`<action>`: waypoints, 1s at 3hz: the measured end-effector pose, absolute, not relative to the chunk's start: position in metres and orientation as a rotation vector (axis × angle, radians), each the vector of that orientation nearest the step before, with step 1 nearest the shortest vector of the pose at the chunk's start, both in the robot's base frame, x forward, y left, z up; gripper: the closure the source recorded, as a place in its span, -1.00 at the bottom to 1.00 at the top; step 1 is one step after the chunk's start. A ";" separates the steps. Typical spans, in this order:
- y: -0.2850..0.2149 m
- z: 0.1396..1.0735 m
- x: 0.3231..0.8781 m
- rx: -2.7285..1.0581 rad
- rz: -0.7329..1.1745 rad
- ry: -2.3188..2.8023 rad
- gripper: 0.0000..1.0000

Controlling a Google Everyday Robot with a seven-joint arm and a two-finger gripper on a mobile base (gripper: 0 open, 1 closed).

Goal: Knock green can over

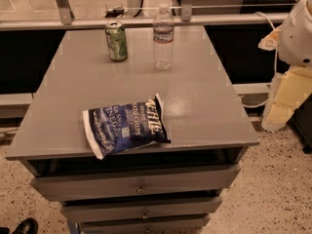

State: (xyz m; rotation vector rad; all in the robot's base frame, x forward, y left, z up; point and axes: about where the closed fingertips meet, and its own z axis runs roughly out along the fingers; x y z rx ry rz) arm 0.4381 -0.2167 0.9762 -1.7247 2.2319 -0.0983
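Observation:
The green can (116, 41) stands upright at the back of the grey table top (204, 106), left of centre; it has pale mottled markings and a silver top. A clear plastic water bottle (163, 38) stands upright just to its right, a small gap apart. My arm (300, 33) hangs at the right edge of the view, off the table's right side. My gripper (282, 104) is the pale part below it, higher than the table top and far from the can, holding nothing that I can see.
A blue crisp bag (126, 125) lies near the table's front edge. Drawers (141, 188) sit under the top. A metal rail (146, 21) runs behind the table. A black shoe (23, 226) shows on the floor at bottom left.

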 end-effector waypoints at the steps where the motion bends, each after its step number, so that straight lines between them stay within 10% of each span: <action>1: -0.217 0.976 0.438 -1.725 -0.099 2.232 -1.00; 3: -0.155 0.984 0.467 -1.735 0.279 2.081 -1.00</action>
